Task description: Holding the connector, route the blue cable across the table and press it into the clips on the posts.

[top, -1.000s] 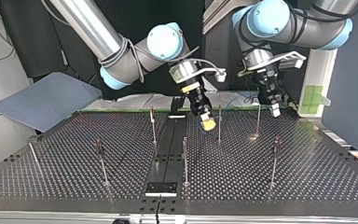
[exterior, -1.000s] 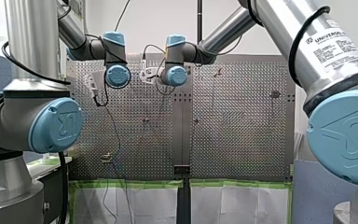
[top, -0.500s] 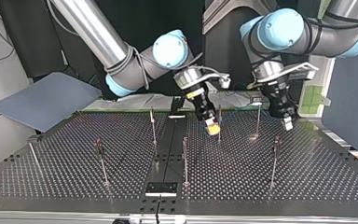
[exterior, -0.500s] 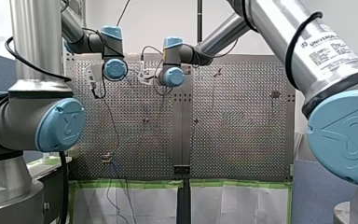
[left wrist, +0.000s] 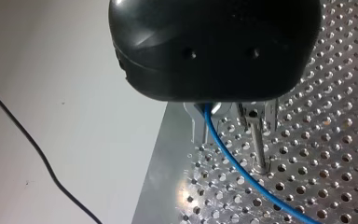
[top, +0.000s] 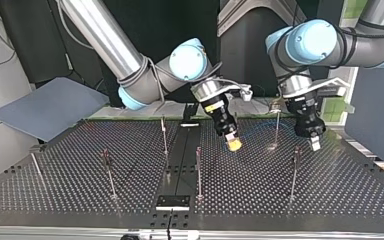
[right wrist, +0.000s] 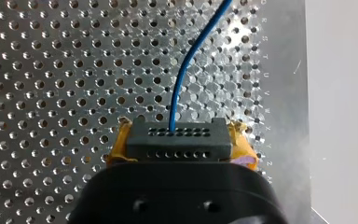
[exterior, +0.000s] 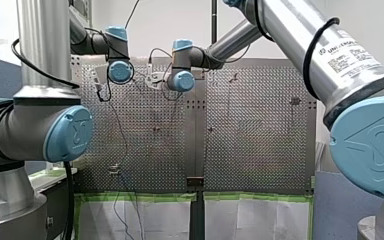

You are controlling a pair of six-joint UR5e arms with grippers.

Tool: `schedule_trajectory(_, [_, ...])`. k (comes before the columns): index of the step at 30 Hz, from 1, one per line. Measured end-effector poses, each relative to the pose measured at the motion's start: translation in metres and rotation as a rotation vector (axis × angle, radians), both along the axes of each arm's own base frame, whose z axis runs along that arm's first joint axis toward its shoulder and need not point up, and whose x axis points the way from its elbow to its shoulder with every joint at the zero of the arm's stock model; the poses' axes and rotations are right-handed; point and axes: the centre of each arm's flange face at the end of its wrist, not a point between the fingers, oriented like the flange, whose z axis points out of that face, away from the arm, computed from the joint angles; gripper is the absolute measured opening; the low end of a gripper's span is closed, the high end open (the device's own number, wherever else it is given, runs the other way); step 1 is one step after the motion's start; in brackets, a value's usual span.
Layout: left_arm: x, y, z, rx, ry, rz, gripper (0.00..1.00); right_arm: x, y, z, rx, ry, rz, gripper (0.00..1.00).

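Note:
A dark grey connector [right wrist: 176,139] sits between the yellow pads [right wrist: 116,147] of my right gripper [right wrist: 177,144], which is shut on it. The blue cable [right wrist: 182,79] leaves the connector and runs ahead over the perforated table. In the top view my right gripper [top: 234,144] hangs low over the table's middle, and the cable [top: 252,131] arcs faintly towards my left gripper [top: 314,143] at the view's right. In the left wrist view the cable [left wrist: 233,161] comes out from my left gripper's [left wrist: 203,126] shut metal fingers. A clip post [left wrist: 258,144] stands just beside them.
Several thin posts stand on the table [top: 330,190] in the top view: one [top: 198,170] near the middle, one [top: 294,172] at the right, one [top: 109,172] at the left. A grey-blue sheet [top: 50,107] lies off the far left corner.
In the top view both grippers have moved nearer to the camera and to the view's right, lower over the table. Both grips stay as they were.

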Motion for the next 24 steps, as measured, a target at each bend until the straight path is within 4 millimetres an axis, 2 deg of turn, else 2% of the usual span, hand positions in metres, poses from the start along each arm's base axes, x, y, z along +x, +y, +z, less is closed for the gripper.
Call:
schedule_trajectory(6, [0.017,0.005,-0.006,0.008,0.006,-0.009,0.0,0.005,-0.006,0.013,-0.014,-0.019,-0.002,0.0])
schedule_trajectory(13, [0.024,0.013,-0.002,0.007,-0.01,0.005,0.0,0.005,-0.014,0.022,-0.024,-0.032,-0.01,0.0])
schedule_trajectory(24, [0.038,0.026,0.0,0.008,-0.036,-0.022,0.0,0.014,-0.019,0.004,-0.009,-0.012,-0.008,0.0])
